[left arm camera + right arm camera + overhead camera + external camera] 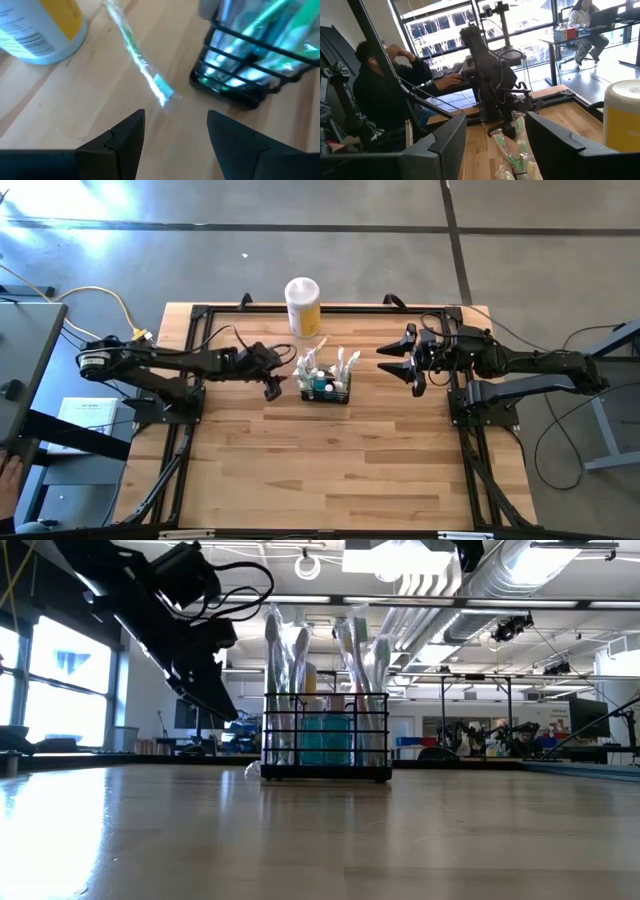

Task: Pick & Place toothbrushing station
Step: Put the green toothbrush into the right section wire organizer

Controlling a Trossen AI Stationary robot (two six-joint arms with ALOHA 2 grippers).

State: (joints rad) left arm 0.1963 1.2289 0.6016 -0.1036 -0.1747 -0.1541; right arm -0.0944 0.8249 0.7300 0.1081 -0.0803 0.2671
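Observation:
The toothbrushing station (326, 386), a small black wire basket full of wrapped toothbrushes and a blue bottle, stands by its base on the wooden table, also seen in the low view (325, 745) and the left wrist view (250, 75). My left gripper (272, 387) hovers just left of the basket, slanting down, open (175, 117), with nothing between its fingers. My right gripper (397, 362) hangs to the basket's right, raised and level, open (495, 125) and holding nothing. A loose wrapped toothbrush (142, 65) lies flat on the table between the basket and the canister.
A tall yellow-and-white canister (303, 305) stands behind the basket near the table's far edge. Black frame rails (190, 430) run along the table's sides. Bare wood (330, 470) lies toward the near edge. A person (380, 95) sits beyond the table.

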